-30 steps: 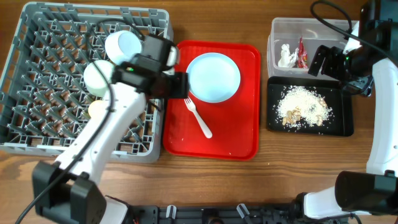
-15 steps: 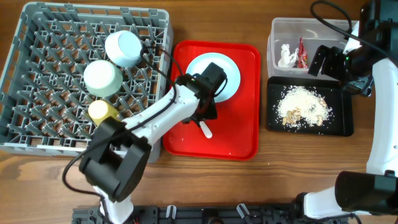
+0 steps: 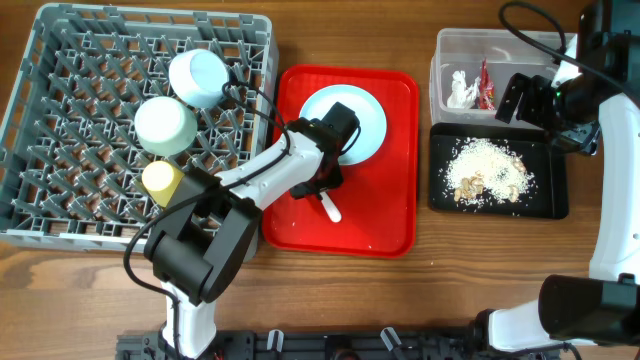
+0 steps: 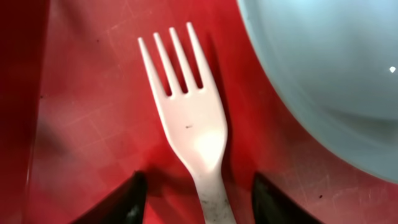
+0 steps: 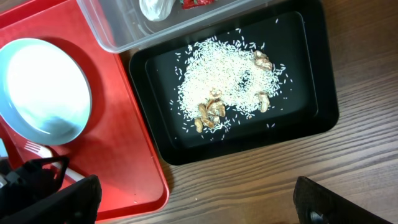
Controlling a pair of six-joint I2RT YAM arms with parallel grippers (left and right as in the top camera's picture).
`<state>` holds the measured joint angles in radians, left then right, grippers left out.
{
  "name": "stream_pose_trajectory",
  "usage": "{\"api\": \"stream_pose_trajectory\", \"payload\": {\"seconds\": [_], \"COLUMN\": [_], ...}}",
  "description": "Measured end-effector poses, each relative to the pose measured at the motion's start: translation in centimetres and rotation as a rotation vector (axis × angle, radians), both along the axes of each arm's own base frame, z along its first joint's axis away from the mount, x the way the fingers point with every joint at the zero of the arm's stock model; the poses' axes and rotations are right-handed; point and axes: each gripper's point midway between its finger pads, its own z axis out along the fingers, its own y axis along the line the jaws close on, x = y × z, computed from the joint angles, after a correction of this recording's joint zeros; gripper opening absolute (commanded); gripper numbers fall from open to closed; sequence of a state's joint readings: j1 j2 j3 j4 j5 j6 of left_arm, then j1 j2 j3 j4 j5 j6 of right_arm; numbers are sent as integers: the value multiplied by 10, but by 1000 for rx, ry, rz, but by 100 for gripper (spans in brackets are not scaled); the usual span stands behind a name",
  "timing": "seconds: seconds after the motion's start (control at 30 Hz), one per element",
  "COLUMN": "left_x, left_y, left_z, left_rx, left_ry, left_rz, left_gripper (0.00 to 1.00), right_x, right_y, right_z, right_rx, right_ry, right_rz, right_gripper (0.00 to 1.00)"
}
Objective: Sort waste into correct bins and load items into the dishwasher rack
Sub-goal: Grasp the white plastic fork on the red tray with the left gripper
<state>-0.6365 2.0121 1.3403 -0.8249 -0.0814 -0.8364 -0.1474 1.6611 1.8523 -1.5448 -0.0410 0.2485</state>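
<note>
The white plastic fork (image 4: 191, 121) lies on the red tray (image 4: 81, 124), tines toward the top of the left wrist view, beside the pale-blue plate (image 4: 323, 68). My left gripper (image 4: 202, 199) is open, low over the tray, with one finger on each side of the fork's handle. In the overhead view it (image 3: 322, 188) covers the fork's upper half; the handle end (image 3: 331, 210) sticks out. My right gripper (image 3: 525, 100) is open and empty, high over the bins. The grey rack (image 3: 60, 120) holds the pale-blue bowl (image 3: 200, 77), light-green bowl (image 3: 165, 125) and yellow cup (image 3: 160, 180). Chopsticks are out of view.
The clear tub (image 3: 500, 45) holds the white tissue (image 3: 460, 90) and the red-and-white wrapper (image 3: 487, 87). The black tray (image 3: 445, 150) in front of it holds rice-like crumbs (image 3: 488, 173). The right wrist view shows the black tray (image 5: 311, 81), the plate (image 5: 43, 90) and bare wood.
My left arm has swung from the rack's right edge onto the red tray and come down around the fork. The right arm has not moved.
</note>
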Motion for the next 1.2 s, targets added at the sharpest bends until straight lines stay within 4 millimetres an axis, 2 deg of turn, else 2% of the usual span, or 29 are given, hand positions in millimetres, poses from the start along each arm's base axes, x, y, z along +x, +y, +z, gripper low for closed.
{"api": "stream_pose_trajectory", "payload": {"seconds": [0.07, 0.1, 0.17, 0.23, 0.63, 1.2], "left_x": [0, 0, 0, 1, 1, 1], "left_y": [0, 0, 1, 1, 2, 2], "left_z": [0, -1, -1, -1, -1, 0], "left_rx": [1, 1, 3, 4, 10, 11], "left_ry": [1, 1, 0, -1, -1, 0], "left_rz": [0, 0, 10, 11, 10, 10], "left_gripper": [38, 28, 18, 14, 4, 4], "right_x": [0, 0, 0, 0, 0, -2], "right_y": [0, 0, 0, 0, 3, 3], "right_z": [0, 0, 0, 0, 0, -1], "right_rx": [0, 0, 0, 0, 0, 1], "right_ry": [0, 0, 0, 0, 3, 11], "right_rz": [0, 0, 0, 0, 13, 20], "right_gripper": [100, 100, 100, 100, 100, 100]}}
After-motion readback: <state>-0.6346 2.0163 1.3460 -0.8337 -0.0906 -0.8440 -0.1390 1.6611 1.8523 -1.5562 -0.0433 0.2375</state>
